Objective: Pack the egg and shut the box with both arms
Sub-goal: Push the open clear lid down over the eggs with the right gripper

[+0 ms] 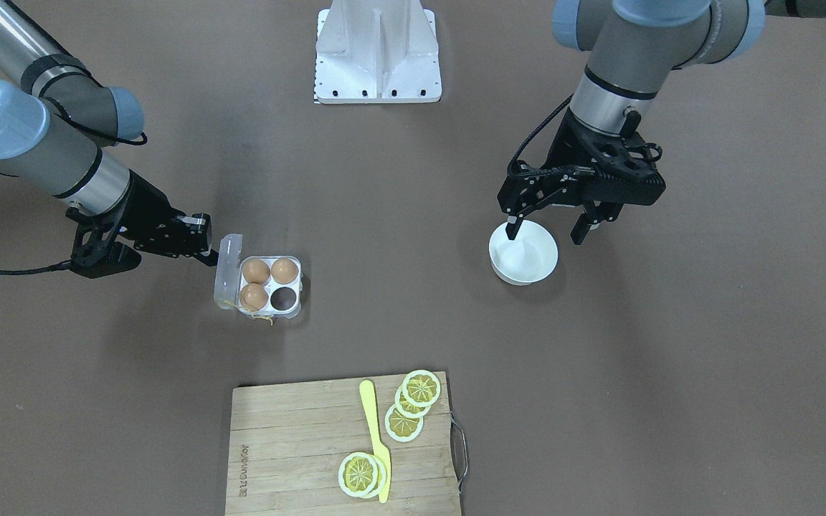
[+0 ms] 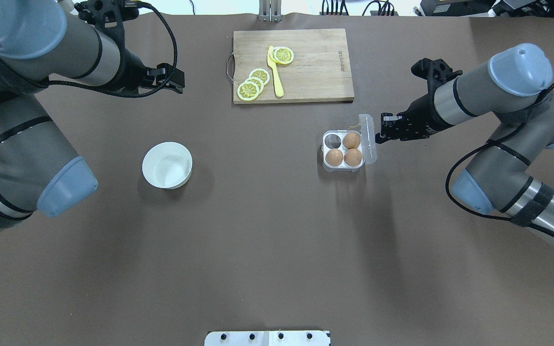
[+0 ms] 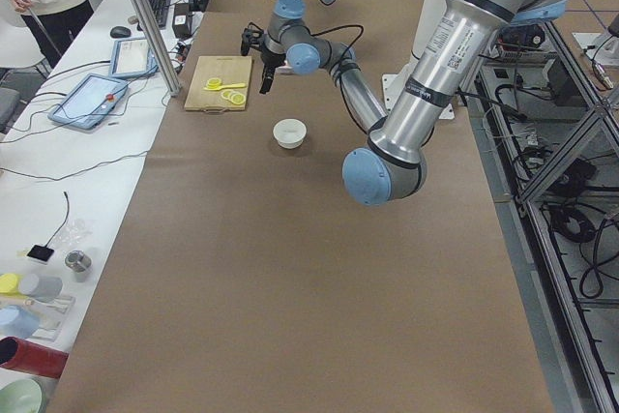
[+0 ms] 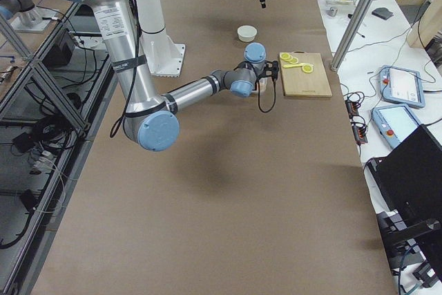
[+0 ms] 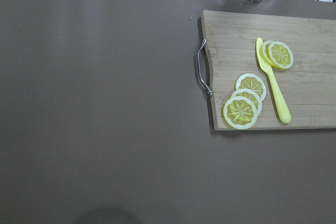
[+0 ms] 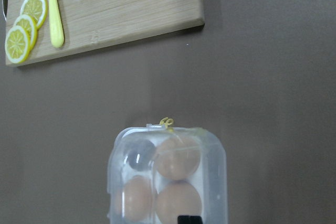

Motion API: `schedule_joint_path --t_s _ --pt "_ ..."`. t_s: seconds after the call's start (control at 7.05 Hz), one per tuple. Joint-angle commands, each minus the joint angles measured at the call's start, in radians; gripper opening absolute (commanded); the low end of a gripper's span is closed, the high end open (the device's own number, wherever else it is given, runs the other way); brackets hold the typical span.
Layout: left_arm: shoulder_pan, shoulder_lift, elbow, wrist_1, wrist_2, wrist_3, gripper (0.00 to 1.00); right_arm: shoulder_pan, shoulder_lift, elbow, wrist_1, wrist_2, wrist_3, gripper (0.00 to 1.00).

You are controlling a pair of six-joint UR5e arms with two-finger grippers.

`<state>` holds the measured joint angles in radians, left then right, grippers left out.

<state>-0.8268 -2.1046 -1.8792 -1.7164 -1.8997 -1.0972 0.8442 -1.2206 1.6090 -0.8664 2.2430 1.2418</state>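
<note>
Three eggs point(image 2: 352, 157) in box point(image 2: 332, 141); lid point(image 2: 368, 139) upright beside right claw point(image 2: 379, 137).

Right arm point(image 2: 474, 101) reaching low toward the box point(image 2: 344, 150), elbow bent, right gripper point(image 2: 378, 138) pointing mostly downward, fingers drawn together, tip just beside the box's raised lid point(image 2: 369, 139), left arm point(image 1: 621, 64) well apart from the box, left gripper point(image 1: 546, 231) pointing downward, fingers spread wide.

On the desk point(image 2: 267, 250) the box point(image 2: 344, 166) sits at 3 o'clock from the white bowl point(image 2: 167, 165). Three eggs point(image 2: 352, 140) fill every cell but its 11 o'clock one. Its lid point(image 2: 369, 139) stands up on the 3 o'clock side, with the right gripper point(image 2: 379, 137) just beside it. A cutting board point(image 2: 315, 67) lies toward 12 o'clock.
</note>
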Motion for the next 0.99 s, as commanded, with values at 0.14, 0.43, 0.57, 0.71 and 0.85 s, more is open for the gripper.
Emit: schedule_joint_path --t_s 0.14,0.43,0.57,0.71,0.85 --pt "-0.002 0.0 0.0 0.0 0.001 0.0 0.98 -0.056 0.076 -0.032 -0.002 -0.028 0.05 0.0" --pt "-0.015 0.0 0.0 0.0 -0.002 0.005 0.98 -0.105 0.124 -0.05 0.0 -0.094 0.094 0.0" --pt "-0.015 0.002 0.0 0.0 -0.002 0.005 0.98 -0.108 0.127 -0.05 0.0 -0.097 0.096 0.0" --pt "-0.015 0.012 -0.003 0.0 -0.002 0.005 0.98 -0.099 0.139 -0.04 -0.008 -0.091 0.103 0.0" --pt "-0.025 0.035 -0.014 -0.002 -0.012 0.007 0.98 -0.059 0.138 -0.014 -0.026 -0.068 0.12 0.21"
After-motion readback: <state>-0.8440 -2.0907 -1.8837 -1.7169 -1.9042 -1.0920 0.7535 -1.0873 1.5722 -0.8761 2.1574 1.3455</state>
